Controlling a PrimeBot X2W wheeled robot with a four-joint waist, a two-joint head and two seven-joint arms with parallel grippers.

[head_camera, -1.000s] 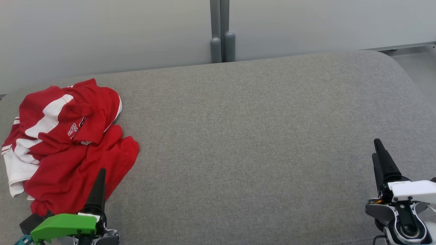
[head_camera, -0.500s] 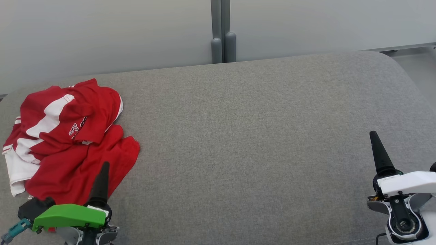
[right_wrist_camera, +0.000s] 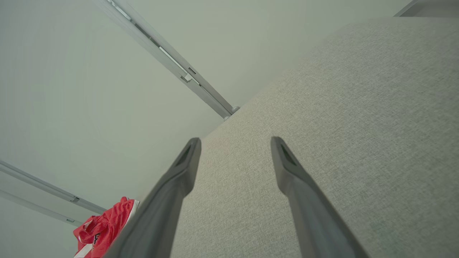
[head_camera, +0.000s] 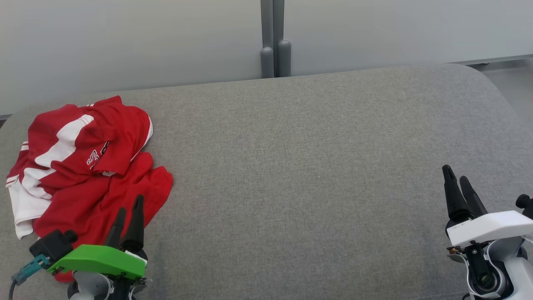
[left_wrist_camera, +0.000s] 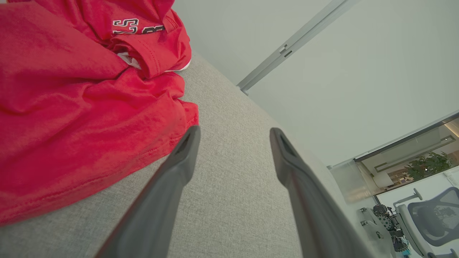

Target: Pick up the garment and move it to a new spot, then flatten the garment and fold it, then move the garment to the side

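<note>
Now the crumpled red-and-white shirt (head_camera: pixel 83 166) lies at the left end of the gray padded surface (head_camera: pixel 291 166). The left hand (head_camera: pixel 130 204), fingers spread, is just beside its near hem. The right hand (head_camera: pixel 454 173), also spread and empty, is well apart at the right.

The left gripper (head_camera: pixel 130 203) is now turned about its own axis. Where a single dark finger was seen edge-on a second ago, both fingers are shown side by side, with their tips seen against the near right edge of the garment (head_camera: pixel 83 166). Its green cover (head_camera: pixel 98 260) is carried slightly rightward, and a black connector (head_camera: pixel 53 243) with a teal plug (head_camera: pixel 29 268) is brought further into view. The right gripper (head_camera: pixel 454 172) is likewise turned, so that two fingers are seen, and is shifted slightly leftward. The whole head view is displaced a little by camera motion.
</note>
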